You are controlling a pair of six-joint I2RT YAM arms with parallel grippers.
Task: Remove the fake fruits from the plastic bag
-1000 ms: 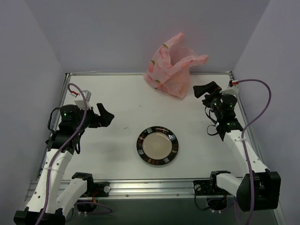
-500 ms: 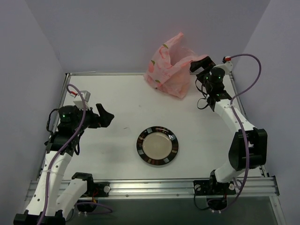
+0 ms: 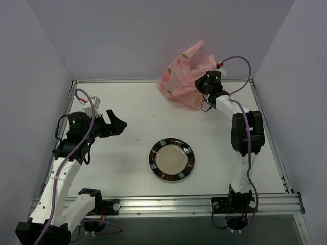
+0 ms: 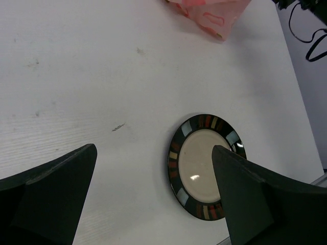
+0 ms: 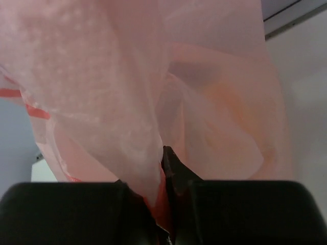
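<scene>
Stripes of red, blue and cream mark the dark rim of a round plate [image 3: 152, 159], which lies flat on the white table [image 3: 127, 102], closest to where the arms are fixed. Nothing lies on its pale middle. A bit further back and off to the left, the left gripper [image 3: 116, 124] hangs above the table. Its two dark fingers [image 4: 61, 194] are spread wide apart and hold nothing, and in the left wrist view the plate shows between them. At the far edge of the table, right of the middle and well apart from the plate, sits the thin, crinkly pink plastic bag [image 3: 179, 81]. It rests against the back wall, with its handle loops sticking up and small green and red marks on its side. The right arm reaches all the way back to it. The right gripper [image 3: 203, 84] is at the bag's right side, squeezed tight on a fold of the pink film, which runs down between its black fingers [image 5: 214, 209]. Through the film, in the right wrist view, glows a soft orange-yellow patch [image 5: 225, 102]; I cannot tell what it is.
</scene>
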